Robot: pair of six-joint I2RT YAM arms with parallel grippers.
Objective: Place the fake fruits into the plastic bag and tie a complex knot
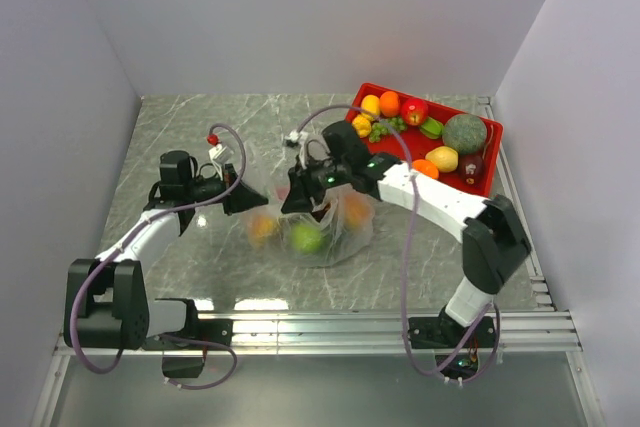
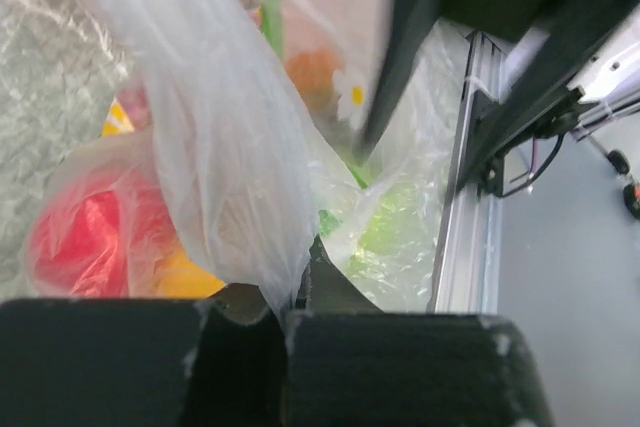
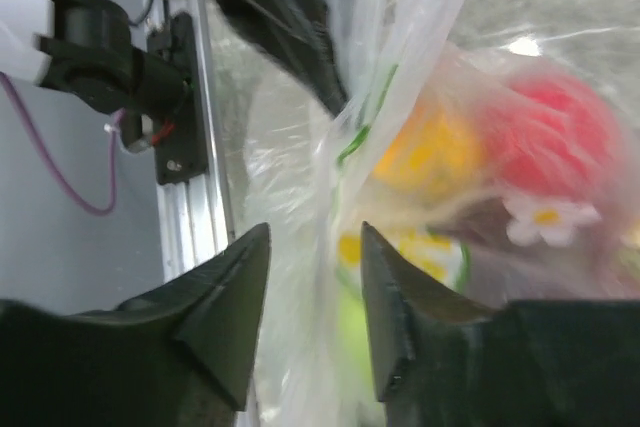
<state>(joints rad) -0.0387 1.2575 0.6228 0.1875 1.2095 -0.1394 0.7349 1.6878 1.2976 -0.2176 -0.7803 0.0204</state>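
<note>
On the table (image 1: pixel 200 127), one plastic bag (image 1: pixel 338 244) shows at least four fruits (image 1: pixel 307 238); left jaws pinch it, right jaws gape.

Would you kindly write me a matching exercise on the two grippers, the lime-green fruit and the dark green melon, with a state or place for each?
1. left gripper
2. right gripper
3. lime-green fruit
4. dark green melon

A. on the red tray
B. open, plastic bag between its fingers
C. inside the plastic bag
D. shut on the plastic bag

Pairs: 1-D, 2-B, 3-C, 4-A
</note>
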